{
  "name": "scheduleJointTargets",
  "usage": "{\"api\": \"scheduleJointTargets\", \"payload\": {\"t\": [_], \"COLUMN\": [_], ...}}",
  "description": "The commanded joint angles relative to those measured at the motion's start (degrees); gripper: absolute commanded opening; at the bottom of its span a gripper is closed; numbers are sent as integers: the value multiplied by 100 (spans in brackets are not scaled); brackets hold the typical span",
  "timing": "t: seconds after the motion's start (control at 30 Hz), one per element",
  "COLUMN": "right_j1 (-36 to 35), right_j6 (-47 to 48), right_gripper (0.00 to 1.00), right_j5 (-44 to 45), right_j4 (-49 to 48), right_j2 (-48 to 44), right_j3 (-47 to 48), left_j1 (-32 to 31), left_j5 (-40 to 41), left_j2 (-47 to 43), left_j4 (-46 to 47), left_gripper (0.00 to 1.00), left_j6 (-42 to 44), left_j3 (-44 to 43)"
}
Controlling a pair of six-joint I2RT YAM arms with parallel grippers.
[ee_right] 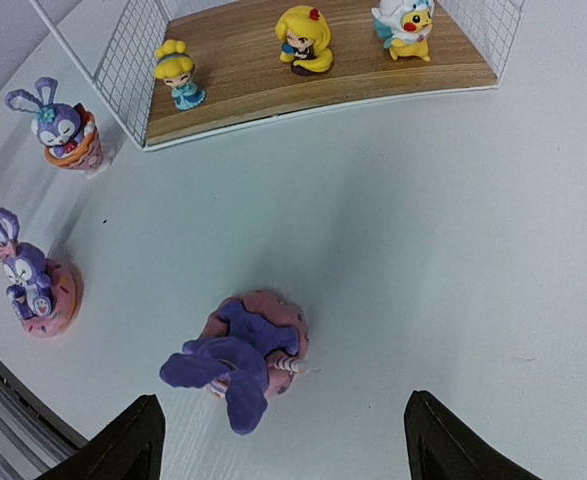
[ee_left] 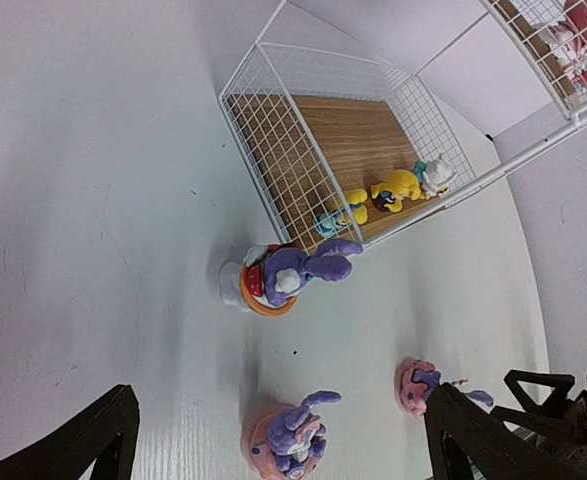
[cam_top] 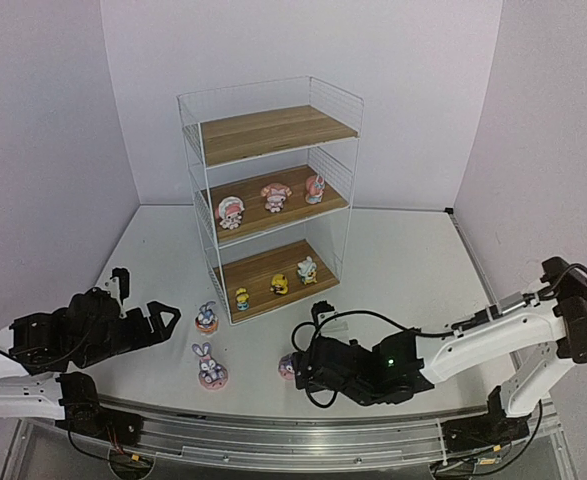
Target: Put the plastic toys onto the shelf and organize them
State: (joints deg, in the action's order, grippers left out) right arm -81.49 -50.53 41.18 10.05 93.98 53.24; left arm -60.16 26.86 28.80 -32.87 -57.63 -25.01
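The shelf stands mid-table, with three pink-white toys on its middle board and three small yellow toys on the bottom board. Three purple bunnies stand on the table: one on an orange base, one on a pink base, and a third. My right gripper is open, and that third bunny lies just ahead of its fingertips, untouched. My left gripper is wide open, the pink-base bunny on the table ahead of and below its fingers.
The shelf's top board holds nothing. White wire mesh closes the shelf's sides and back. A metal rail runs along the table's near edge. Lilac walls enclose the table on three sides.
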Motion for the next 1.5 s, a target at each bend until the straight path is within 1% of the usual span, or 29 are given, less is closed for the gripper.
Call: {"api": "scheduleJointTargets", "payload": {"t": [0.0, 0.1, 0.2, 0.3, 0.6, 0.7, 0.83, 1.1, 1.23, 1.37, 1.43, 1.47], "right_j1": [-350, -365, -378, -378, -386, -386, -386, -356, -290, -217, -184, -177], "right_j6": [-1187, -2030, -2492, -2562, -2834, -2926, -3145, -3144, -3226, -3226, -3217, -3191], "right_gripper": [80, 78, 75, 72, 69, 65, 63, 60, 58, 54, 51, 47], "right_j5": [815, 787, 1009, 1190, 1455, 1576, 1688, 1841, 1739, 1679, 1635, 1636], "right_j4": [-188, -194, -195, -188, -188, -159, -80, 29, 73, 126, 143, 146], "right_j2": [808, 1089, 1268, 1429, 1604, 1621, 1651, 1810, 1902, 1998, 2019, 2039], "right_j3": [522, 552, 566, 702, 892, 904, 885, 1079, 1111, 1179, 1197, 1218], "left_j1": [13, 13, 13, 13, 13, 13, 13, 15, 13, 14, 13, 13], "left_j5": [-68, -146, -221, -323, -462, -478, -573, -755, -804, -834, -847, -853], "left_j2": [-253, -214, -186, -196, -614, -772, -896, -765, -626, -523, -501, -499], "left_j4": [255, 338, 352, 395, 454, 364, 360, 536, 681, 746, 747, 747], "left_gripper": [100, 100, 100, 100, 100, 100, 100, 100, 99, 100, 100, 100], "left_j6": [-137, -113, -91, -67, 21, 7, 48, 114, 174, 200, 200, 200], "left_j3": [124, 148, 151, 189, 350, 339, 339, 368, 372, 372, 371, 379]}}
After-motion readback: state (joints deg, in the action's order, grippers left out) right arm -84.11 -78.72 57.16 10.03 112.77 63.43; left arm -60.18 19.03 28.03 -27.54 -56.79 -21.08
